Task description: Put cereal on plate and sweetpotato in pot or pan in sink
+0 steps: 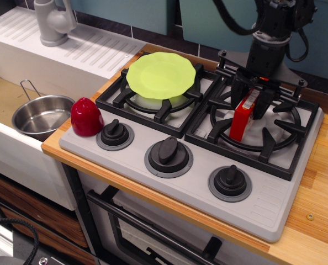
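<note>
My black claw point(254, 98) is pinching the top of the flat red cereal box point(242, 117), which is standing upright on the right black burner grate point(263, 141).

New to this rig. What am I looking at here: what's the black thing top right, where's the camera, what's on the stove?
There is one view, from a camera fixed above and in front of a toy kitchen, looking down at an angle. The black thing is a robot arm; at its end is the gripper, two fingers closed around the top of a small flat red toy cereal box standing on edge on the right burner grate. On the left burner grate sits a round lime-green plastic plate with a wavy rim, with nothing on it. A glossy dark-red dome-shaped toy sweetpotato rests at the stove's left edge. Left of that is the white sink, holding a small shiny steel pot with a wire handle, also without contents. A grey faucet stands behind.
</note>
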You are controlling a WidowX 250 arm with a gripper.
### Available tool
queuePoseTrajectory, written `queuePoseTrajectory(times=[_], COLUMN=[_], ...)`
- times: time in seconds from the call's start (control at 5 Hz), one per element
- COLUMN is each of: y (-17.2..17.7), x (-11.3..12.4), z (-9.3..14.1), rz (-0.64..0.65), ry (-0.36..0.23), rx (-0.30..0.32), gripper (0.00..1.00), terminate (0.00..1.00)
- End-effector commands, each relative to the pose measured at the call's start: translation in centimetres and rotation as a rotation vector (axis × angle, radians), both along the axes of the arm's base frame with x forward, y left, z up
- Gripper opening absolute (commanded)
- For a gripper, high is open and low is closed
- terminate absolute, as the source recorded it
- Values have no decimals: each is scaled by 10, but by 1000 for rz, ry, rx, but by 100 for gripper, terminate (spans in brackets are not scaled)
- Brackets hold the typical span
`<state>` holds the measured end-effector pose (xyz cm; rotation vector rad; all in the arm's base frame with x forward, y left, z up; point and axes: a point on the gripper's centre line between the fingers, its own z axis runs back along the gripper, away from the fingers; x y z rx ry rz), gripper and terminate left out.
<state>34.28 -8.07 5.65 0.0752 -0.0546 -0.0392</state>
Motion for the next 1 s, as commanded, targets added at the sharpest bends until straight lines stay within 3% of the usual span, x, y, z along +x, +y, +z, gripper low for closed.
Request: queuePoseTrajectory(times=[0.0, 0.4, 0.8], y=[-2, 19, 55], x=[-1, 4, 22], z=[58, 84, 87], rz=[-2, -73, -132], ry=[-38, -34, -55], rx=[7, 27, 35], gripper=[0, 0, 0], terminate=[0, 0, 0])
